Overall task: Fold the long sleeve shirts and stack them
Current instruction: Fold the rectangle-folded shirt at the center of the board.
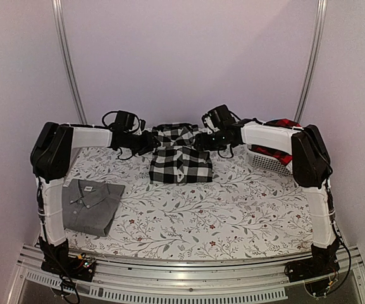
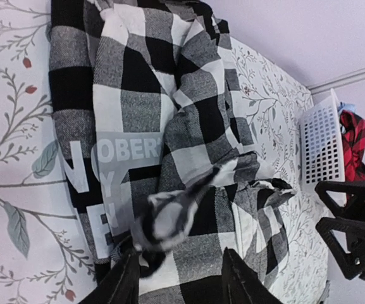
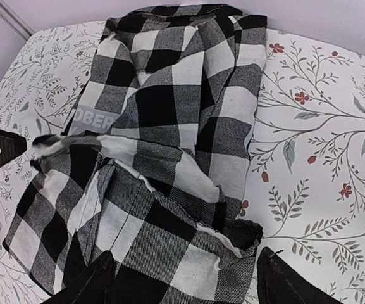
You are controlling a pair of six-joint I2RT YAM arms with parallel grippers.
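A tablecloth (image 1: 233, 209) printed with grey branches, pale leaves and small red buds covers the whole work surface. Its near edge meets a ribbed aluminium frame (image 1: 188, 278) where the 2 arms are bolted. Behind the table stands a plain pale wall (image 1: 188, 57), with 2 slanted metal posts (image 1: 68, 63) rising in front of it, 1 on each side.

The left gripper (image 1: 147, 142) and the right gripper (image 1: 201, 140) face each other at the far middle of the table. The black-and-white check shirt (image 1: 181, 161) lies between and under them, partly folded and rumpled along its far edge.

In the left wrist view the left gripper's 2 fingers (image 2: 116, 285) stand apart. A twisted peak of check cloth rises just beside 1 of them, not pinched between the 2. White lettering (image 2: 128, 152) shows on the cloth ahead of this gripper.

In the right wrist view the right gripper's fingers (image 3: 290, 282) are spread wide over a folded edge of the same shirt, gripping nothing.

The grey shirt (image 1: 90, 204) lies folded flat, collar up, well apart from the left gripper, back beside that arm's base. A white basket (image 1: 267, 158) sits behind the right gripper, by that arm's forearm. It holds the red-and-black check shirt (image 1: 283, 123).
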